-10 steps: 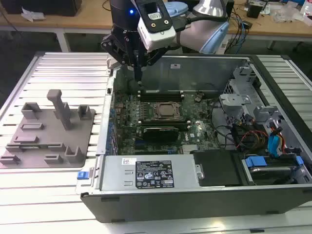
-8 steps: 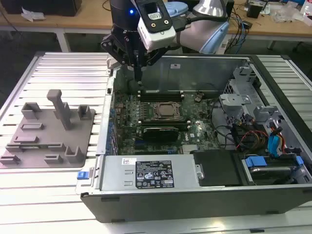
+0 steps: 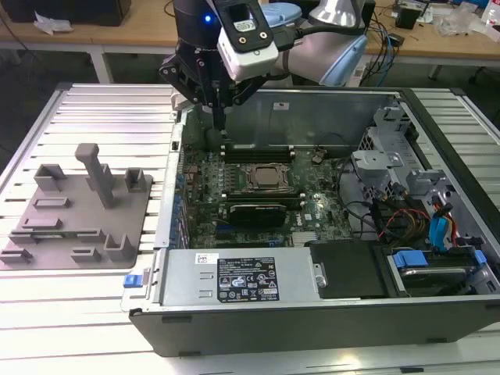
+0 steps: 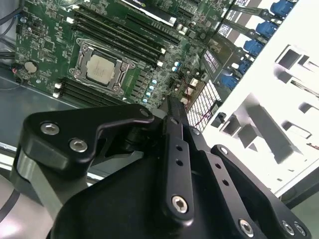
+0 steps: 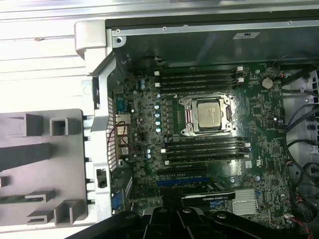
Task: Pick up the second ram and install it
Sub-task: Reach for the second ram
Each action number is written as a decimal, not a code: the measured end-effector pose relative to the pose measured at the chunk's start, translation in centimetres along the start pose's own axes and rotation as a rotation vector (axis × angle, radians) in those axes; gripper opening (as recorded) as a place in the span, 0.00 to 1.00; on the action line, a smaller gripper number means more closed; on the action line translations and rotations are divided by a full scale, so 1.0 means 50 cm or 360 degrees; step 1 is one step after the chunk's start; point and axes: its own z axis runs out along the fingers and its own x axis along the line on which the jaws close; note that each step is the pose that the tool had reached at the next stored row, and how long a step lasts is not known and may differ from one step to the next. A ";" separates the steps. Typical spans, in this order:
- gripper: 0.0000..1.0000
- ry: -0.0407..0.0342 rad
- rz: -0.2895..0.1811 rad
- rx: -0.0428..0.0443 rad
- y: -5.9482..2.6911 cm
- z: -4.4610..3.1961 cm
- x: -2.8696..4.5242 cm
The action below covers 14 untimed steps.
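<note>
A thin green strip, the second ram (image 5: pixel 20 198), lies in a slot of the grey fixture tray (image 5: pixel 45 149) outside the computer case. My gripper (image 3: pixel 218 119) hangs over the back corner of the open case on the exterior view's left, above the motherboard (image 3: pixel 266 183), well away from the tray. Its black fingers (image 4: pixel 174 144) look shut, and nothing shows between them. In the first wrist view, black memory slots (image 5: pixel 199 79) run on both sides of the silver processor (image 5: pixel 208 113).
The case's metal wall (image 3: pixel 168 195) stands between the tray and the motherboard. A power supply (image 3: pixel 234 277) sits along the near side. On the exterior view's right, drive bays and cable bundles (image 3: pixel 414 219) crowd the case. The ribbed table (image 3: pixel 101 101) surrounds the case.
</note>
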 end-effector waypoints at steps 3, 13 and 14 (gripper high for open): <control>0.08 0.0000 0.0000 0.0000 -0.001 0.000 0.010; 0.08 0.0000 0.0000 0.0000 -0.002 -0.001 0.033; 0.08 0.0000 0.0000 0.0000 -0.003 -0.001 0.036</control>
